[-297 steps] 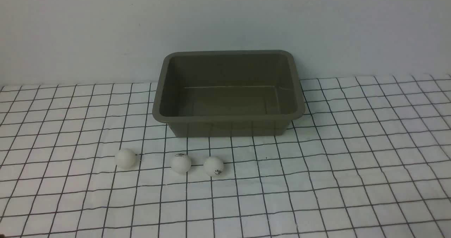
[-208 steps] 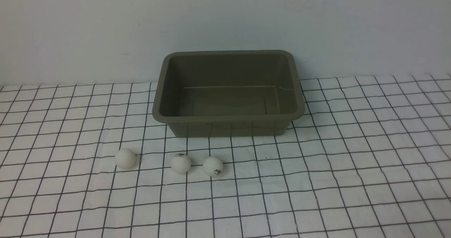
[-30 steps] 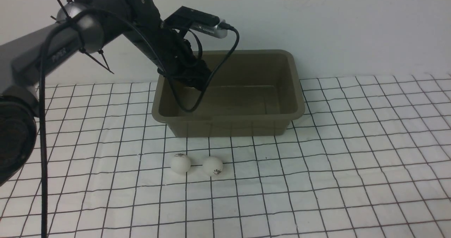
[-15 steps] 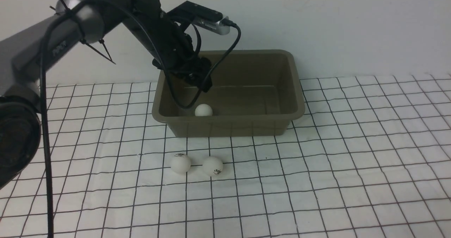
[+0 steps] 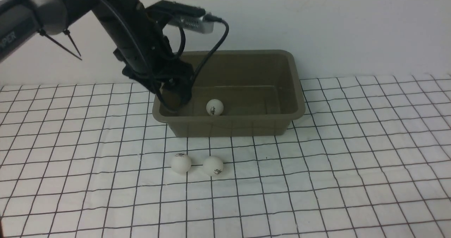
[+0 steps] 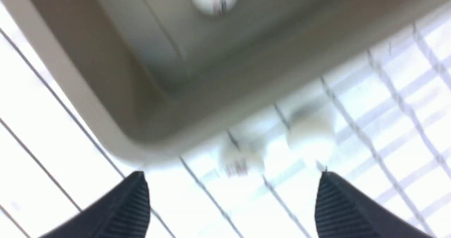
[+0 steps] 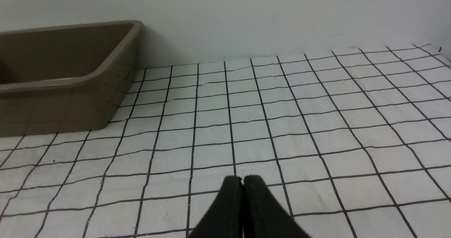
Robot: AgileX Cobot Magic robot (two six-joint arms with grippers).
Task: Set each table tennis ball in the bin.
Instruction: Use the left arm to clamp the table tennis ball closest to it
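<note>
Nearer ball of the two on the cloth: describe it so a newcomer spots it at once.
Find the olive-brown bin in the front view. On the grid cloth before it sit two white balls. Yours is the right-hand one, its dark logo low on its face; its neighbour's is on top.

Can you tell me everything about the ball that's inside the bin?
The ball is round, smooth and white, and looks like plastic. It has a small dark printed mark. It rests on the floor of the bin, near the front wall and a bit left of the middle. No gripper is holding it.
</note>
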